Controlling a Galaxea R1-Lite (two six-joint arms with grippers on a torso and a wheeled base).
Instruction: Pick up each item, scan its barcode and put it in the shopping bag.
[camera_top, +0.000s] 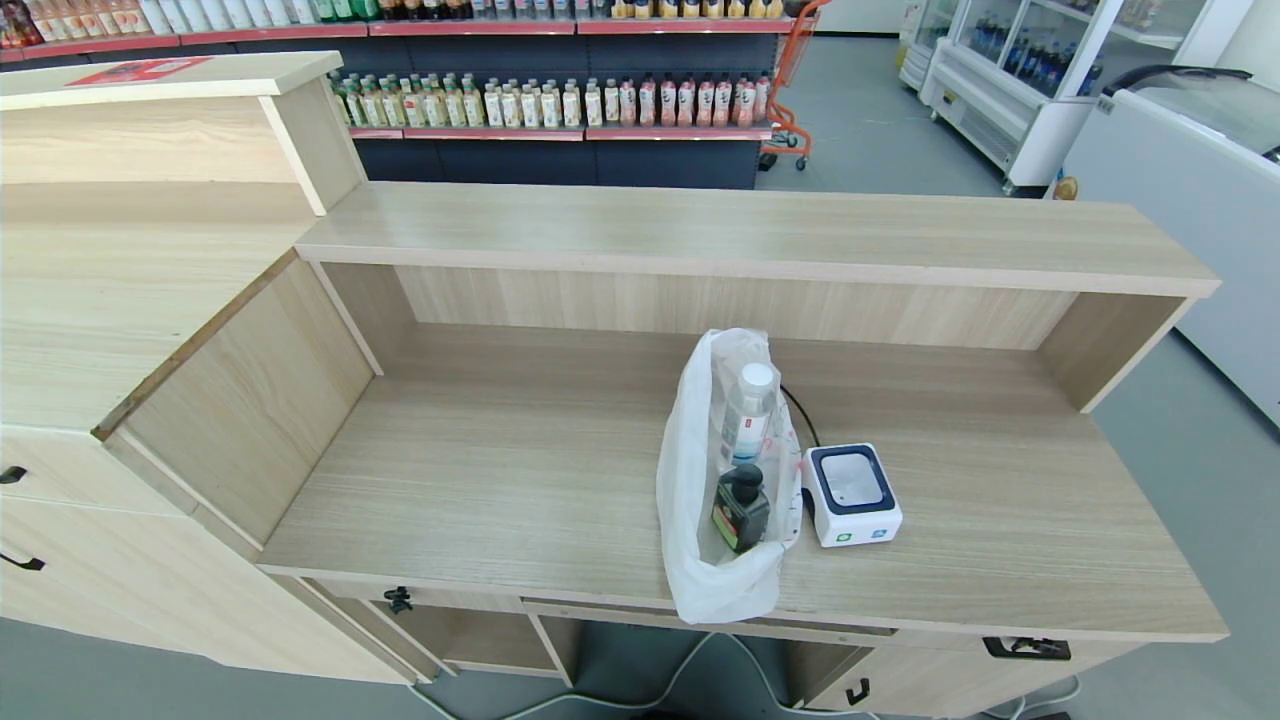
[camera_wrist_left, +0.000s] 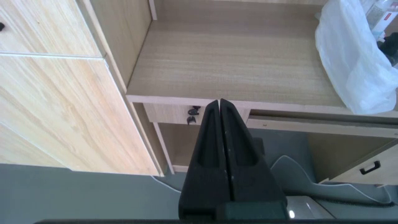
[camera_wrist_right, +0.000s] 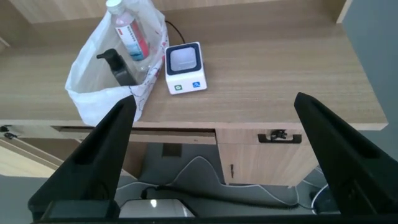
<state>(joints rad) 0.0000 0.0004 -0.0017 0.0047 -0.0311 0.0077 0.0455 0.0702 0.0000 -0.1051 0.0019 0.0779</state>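
The wooden counter (camera_top: 520, 470) faces shelves (camera_top: 560, 100) of drinks. At its front edge sits the shopping bag (camera_top: 690, 500), half hiding a clear bottle (camera_top: 748, 410) and a dark bottle (camera_top: 741, 510), with the scanner (camera_top: 851, 493) just beside. My left gripper (camera_wrist_left: 219, 106) is pressed together; my right gripper (camera_wrist_right: 214, 102) is wide apart.

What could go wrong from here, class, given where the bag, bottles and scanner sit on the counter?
1. The shopping bag sags at the front edge of the counter; loaded as it is, it might slide off.
2. The clear bottle stands tall in the limp bag beside the scanner; a nudge could tip it over.
3. The right gripper, fingers open, appears higher than the counter top; coming down, it might catch the edge.
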